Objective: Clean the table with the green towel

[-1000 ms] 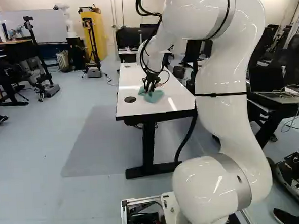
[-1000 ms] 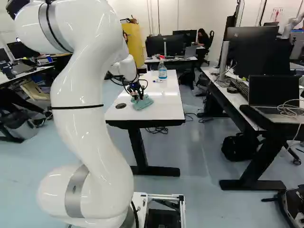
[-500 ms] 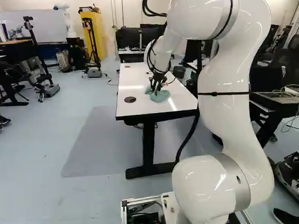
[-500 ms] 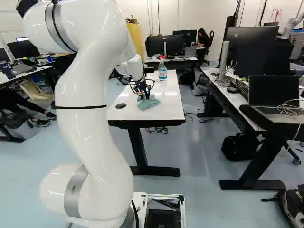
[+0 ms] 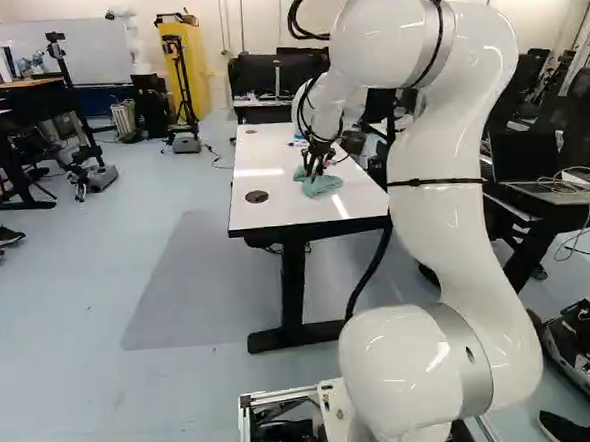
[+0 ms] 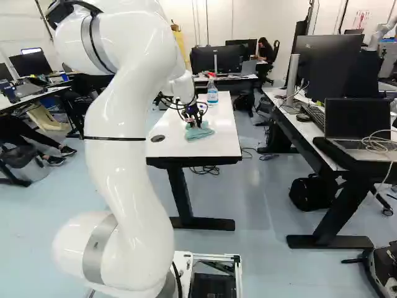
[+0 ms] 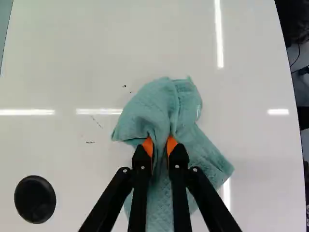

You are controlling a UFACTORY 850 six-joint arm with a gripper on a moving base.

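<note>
Cabinet: one, yellow [image 5: 194,72], at the back on the left of the left base view.
Black disc: one [image 7: 35,199] set in the near part of the table, left of the towel from where I stand.
Table: one white top [image 5: 275,219] ahead of the base.
Dark marks: four small ones [image 7: 90,142] that I can count on the tabletop, near the towel.
Towel: one, green [image 7: 159,104], crumpled on the near part of the table, right of the disc.
Spray bottle: one [image 6: 213,96], upright on the table, farther off than the towel.
Laptop: one, open [image 6: 356,124], on the nearer desk at the right of the right base view.
Arm: one, white [image 5: 431,153], rising from its base joint, bending over high up and reaching forward and down over the table.
Gripper: one [image 6: 194,125], pointing down, its two orange pads [image 7: 172,144] pinching a bunched fold of the towel from both sides.
Change in arm: from a second ago it has swung rightward against its foot joint; the base sits where it did.
Change in towel: it has slid right with the gripper, farther from the disc.
</note>
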